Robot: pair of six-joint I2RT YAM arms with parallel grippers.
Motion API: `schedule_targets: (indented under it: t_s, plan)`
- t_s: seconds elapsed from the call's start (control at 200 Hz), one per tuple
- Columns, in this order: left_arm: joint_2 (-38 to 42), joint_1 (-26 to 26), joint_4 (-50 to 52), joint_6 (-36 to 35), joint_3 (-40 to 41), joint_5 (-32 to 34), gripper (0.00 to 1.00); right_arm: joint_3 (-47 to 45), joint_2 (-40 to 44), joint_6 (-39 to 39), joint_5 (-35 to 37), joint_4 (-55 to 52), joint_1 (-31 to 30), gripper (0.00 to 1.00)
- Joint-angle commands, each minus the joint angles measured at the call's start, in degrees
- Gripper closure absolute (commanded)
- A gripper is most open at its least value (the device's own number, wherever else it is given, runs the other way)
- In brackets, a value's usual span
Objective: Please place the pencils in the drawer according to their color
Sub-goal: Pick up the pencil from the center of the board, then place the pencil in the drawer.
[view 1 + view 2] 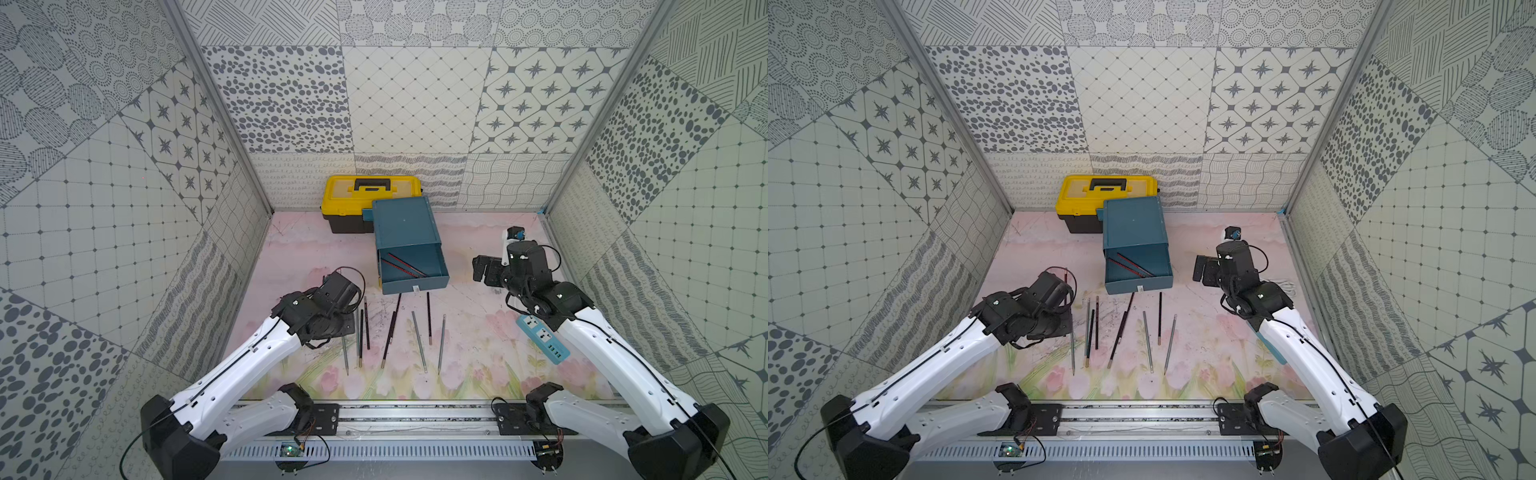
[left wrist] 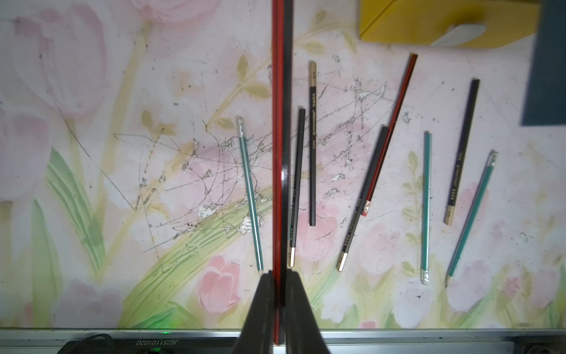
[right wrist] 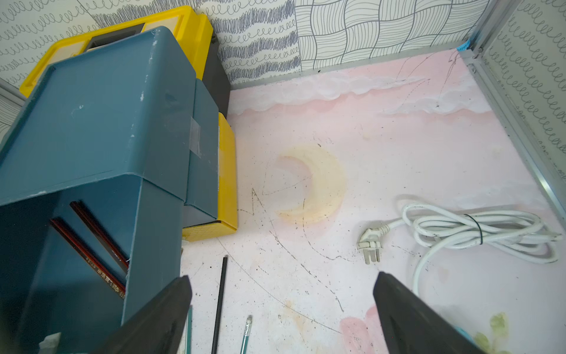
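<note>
**A:** Pencils (image 2: 312,153) first. Where are they?

**B:** Most lie loose on the flowered mat (image 2: 92,153), in front of the drawer cabinet (image 1: 405,224). There are black ones with gold end bands, silver-green ones and one dark red. Two more dark red pencils (image 3: 88,257) lie slanted in the top drawer (image 1: 399,287), which stands pulled out.

**A:** And the left gripper (image 2: 281,275)?

**B:** Pinched tight on a red-and-black pencil (image 2: 281,92) that runs straight out from between its fingers, above the loose ones.

**A:** The right gripper (image 3: 281,279)?

**B:** Jaws spread wide, nothing between them, just beside the pulled-out drawer.

**A:** Any writing?

**B:** A printed code (image 2: 156,342), JG251101020, shows upside down in the left wrist view, on a dark part by the metal rail. The black pencils carry gold lettering along the barrel, too small to read. One red pencil in the drawer bears gold characters that I cannot make out. The white tab (image 1: 414,288) on the drawer front is too small to read.

**A:** Anything else about?

**B:** A yellow toolbox (image 1: 370,195) behind the cabinet, a blue power strip (image 1: 542,338) partly under the right arm, and a coiled white cable (image 3: 477,230) with its plug.
</note>
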State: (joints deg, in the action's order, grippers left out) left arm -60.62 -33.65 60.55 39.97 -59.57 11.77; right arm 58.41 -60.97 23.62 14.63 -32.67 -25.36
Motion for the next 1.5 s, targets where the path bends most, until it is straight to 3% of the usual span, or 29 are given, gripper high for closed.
schedule_targets:
  t_s: [0.0,0.34,0.65,1.041,1.311,1.496]
  plan:
    - [-0.9,1.2,6.4,-13.2,-8.7,0.2,1.00,0.9,1.4,0.1,0.1,2.3,0.1,0.01]
    - [-9.4,1.1,6.9,-24.7,-27.6,-7.0,1.00,1.6,1.6,0.1,-0.7,2.4,0.1,0.01]
    - [-19.5,-0.1,6.0,-30.9,-36.3,-21.6,1.00,1.5,1.7,-0.1,0.1,2.4,0.1,0.01]
    - [-31.6,-6.7,5.8,-45.6,-46.4,-5.7,1.00,0.4,3.7,0.2,0.9,3.2,0.1,0.01]
    - [-36.6,-6.9,5.1,-52.4,-48.2,-3.3,1.00,0.3,4.2,0.5,0.5,3.3,0.1,0.01]
    - [-37.9,-6.6,6.2,-53.2,-48.4,-2.6,1.00,-0.1,4.2,0.7,0.2,3.5,0.1,0.01]
